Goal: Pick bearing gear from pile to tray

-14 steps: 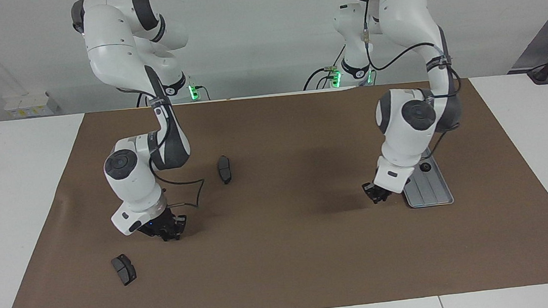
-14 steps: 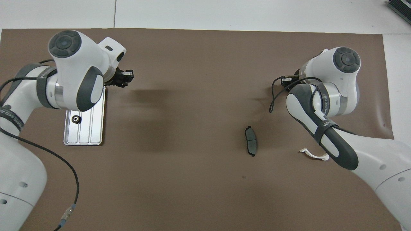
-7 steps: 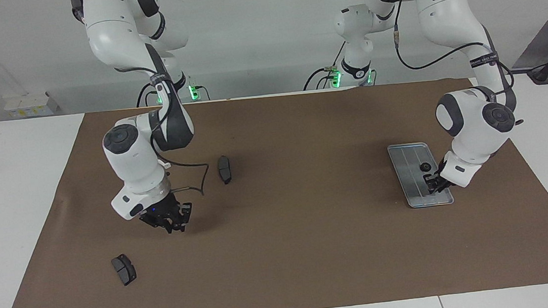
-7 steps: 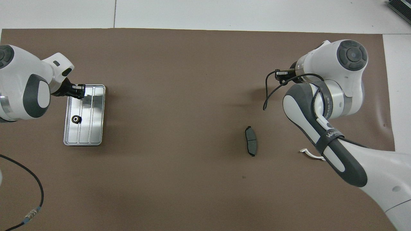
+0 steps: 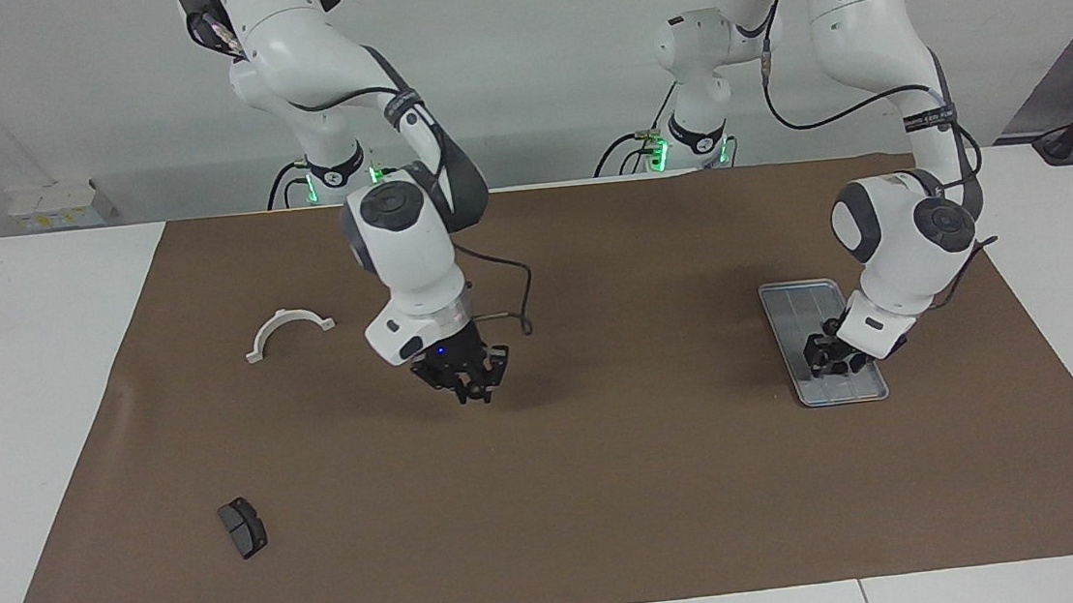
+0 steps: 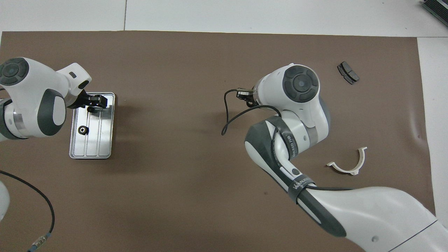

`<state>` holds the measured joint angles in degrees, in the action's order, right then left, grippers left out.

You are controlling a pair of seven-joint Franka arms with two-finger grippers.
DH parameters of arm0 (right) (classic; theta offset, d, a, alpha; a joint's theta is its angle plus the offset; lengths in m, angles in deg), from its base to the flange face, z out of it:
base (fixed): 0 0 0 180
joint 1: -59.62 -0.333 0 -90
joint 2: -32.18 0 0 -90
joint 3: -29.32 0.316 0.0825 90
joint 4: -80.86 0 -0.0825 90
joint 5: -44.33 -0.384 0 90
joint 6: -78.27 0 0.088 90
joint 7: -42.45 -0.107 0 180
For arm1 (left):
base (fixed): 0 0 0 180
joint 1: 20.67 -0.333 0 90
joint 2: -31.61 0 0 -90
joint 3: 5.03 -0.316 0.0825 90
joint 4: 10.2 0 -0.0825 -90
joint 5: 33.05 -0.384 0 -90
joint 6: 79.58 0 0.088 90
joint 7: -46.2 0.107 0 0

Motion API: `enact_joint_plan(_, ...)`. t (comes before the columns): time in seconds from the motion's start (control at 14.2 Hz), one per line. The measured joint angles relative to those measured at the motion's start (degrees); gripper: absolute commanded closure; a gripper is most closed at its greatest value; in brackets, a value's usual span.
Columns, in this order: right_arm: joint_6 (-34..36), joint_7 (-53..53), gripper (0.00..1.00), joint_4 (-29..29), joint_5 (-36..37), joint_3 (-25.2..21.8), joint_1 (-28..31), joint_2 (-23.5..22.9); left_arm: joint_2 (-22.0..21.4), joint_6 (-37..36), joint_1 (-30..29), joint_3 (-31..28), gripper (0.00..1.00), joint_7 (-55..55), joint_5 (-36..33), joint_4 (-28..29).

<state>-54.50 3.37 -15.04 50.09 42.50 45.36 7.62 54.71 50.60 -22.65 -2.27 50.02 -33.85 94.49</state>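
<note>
– Two sets of jaws! Where are they?

– My left jaws hang low over the tray (image 5: pixel 791 304). My left arm (image 5: pixel 900 236) bends down to them. My right jaws are up over the brown mat (image 5: pixel 611 489), near the middle of the worktop (image 5: pixel 50 402).

– Are they open? Do they hold a thing?

– I cannot tell, for either set. The tips are too small and dark. A little dark bit (image 6: pixel 91 109) shows just by the tips of my left jaws, over the tray floor. I cannot tell if it is a ring.

– Where is the tray?

– It lies flat on the mat, at my left arm's end of the worktop.

– Is a ring in it?

– Yes. One tiny black ring (image 6: pixel 83 130) sits on the ribbed floor, close to a long rim. It is apart from my left jaws.

– What else is on the mat?

– A white half-ring bracket (image 5: pixel 289 330) and a dark grey pad (image 5: pixel 243 527). Both lie toward my right arm's end. The pad is farther from me than the bracket, and they are well apart. My right arm (image 6: pixel 297 115) hides some of the mat under it.
</note>
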Motion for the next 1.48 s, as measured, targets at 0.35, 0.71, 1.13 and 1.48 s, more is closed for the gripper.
enact_joint_plan(0.35, -0.04, -13.76, 1.0, 0.68, 5.51, -0.03, -9.58, -2.75, -0.01, -6.55, 5.63, 0.19, 0.0, -6.47, 0.99, -8.38)
enact_joint_plan(0.71, -1.52, -16.81, 0.88, 3.24, 7.53, -0.13, -14.49, -7.91, 0.32, -7.1, 9.08, 0.18, 0.0, -12.66, 3.03, -10.41)
enact_joint_plan(1.13, -2.23, -17.0, 0.0, 3.71, 8.11, -0.48, -14.34, -8.88, 0.46, -5.61, 16.2, 0.21, 0.0, -23.11, 3.04, -10.77)
enact_joint_plan(1.48, -0.9, -13.64, 0.0, -0.17, 8.25, -0.83, -6.9, -0.81, 1.28, -3.05, 21.0, 0.21, 0.0, -29.08, 3.04, -10.72)
